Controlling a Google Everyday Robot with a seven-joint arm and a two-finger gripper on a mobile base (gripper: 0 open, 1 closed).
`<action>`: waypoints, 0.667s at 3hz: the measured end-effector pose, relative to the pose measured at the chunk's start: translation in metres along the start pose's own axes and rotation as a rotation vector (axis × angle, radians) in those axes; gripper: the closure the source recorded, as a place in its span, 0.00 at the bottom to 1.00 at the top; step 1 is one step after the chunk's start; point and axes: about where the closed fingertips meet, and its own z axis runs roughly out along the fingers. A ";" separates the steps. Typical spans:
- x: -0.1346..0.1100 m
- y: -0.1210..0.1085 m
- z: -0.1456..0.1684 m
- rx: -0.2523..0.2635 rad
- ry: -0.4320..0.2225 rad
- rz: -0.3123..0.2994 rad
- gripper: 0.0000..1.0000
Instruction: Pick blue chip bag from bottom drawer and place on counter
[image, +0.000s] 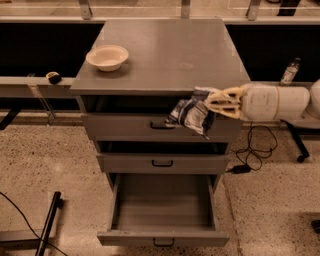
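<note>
My gripper (216, 104) reaches in from the right and is shut on the blue chip bag (192, 114), a wrinkly dark blue and silver packet. It holds the bag in the air in front of the top drawer, just below the front edge of the counter (170, 50). The bottom drawer (162, 237) is pulled fully open, and nothing shows inside it.
A cream bowl (107, 56) sits on the left part of the counter. The top (125, 127) and middle (162, 163) drawers are partly open. A bottle (290, 71) stands on a ledge at the right. A cable lies on the floor at the right.
</note>
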 end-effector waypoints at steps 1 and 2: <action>0.015 -0.047 0.009 0.014 0.018 -0.020 1.00; 0.037 -0.082 0.014 0.046 0.031 -0.016 1.00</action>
